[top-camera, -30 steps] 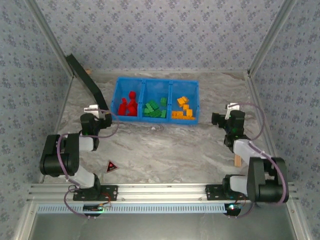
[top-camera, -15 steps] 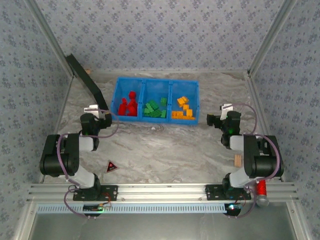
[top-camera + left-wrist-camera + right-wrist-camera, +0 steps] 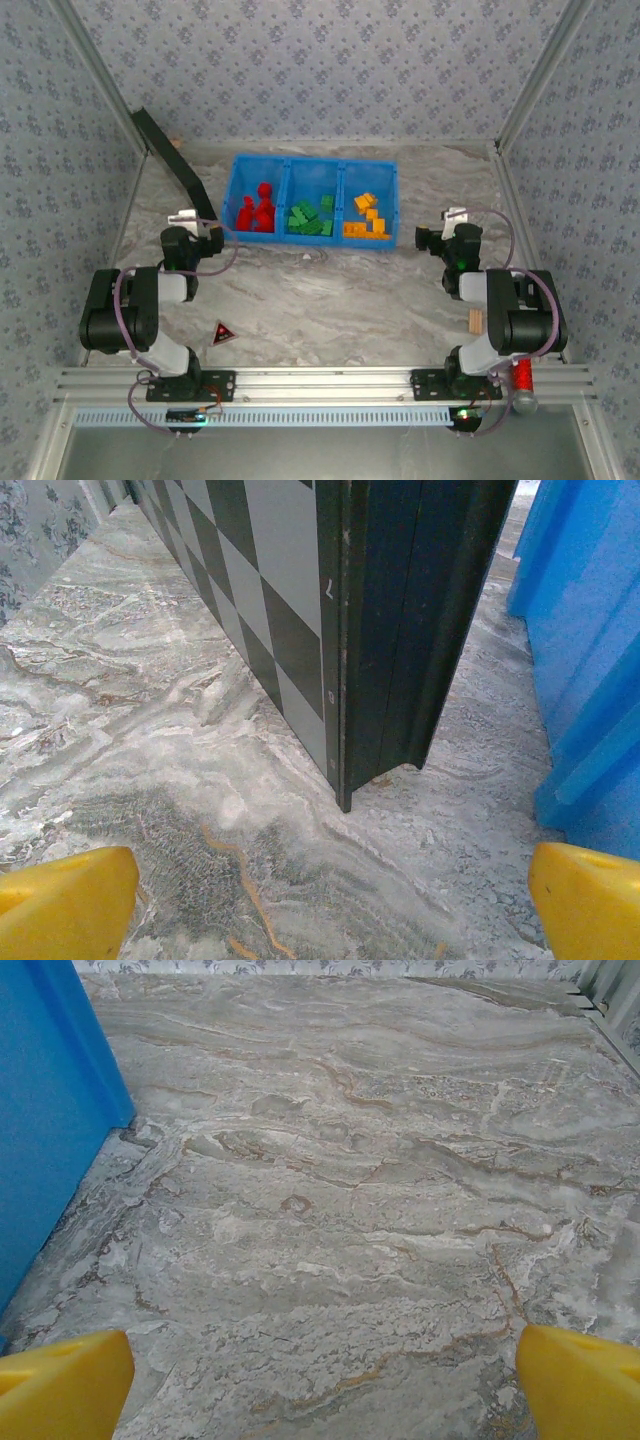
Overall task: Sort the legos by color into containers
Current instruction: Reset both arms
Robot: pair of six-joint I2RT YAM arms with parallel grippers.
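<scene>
right arm (image 3: pixel 520 315) folded, right claw (image 3: pixel 428 238) agape (legos (image 3: pixel 308 218) sorted in containers (image 3: pixel 315 159))

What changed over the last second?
The right elbow swung forward, uncovering the red cylinder. The right hand shifted slightly left, open and empty. The left arm, open left hand and legos in the bin are unchanged.
</scene>
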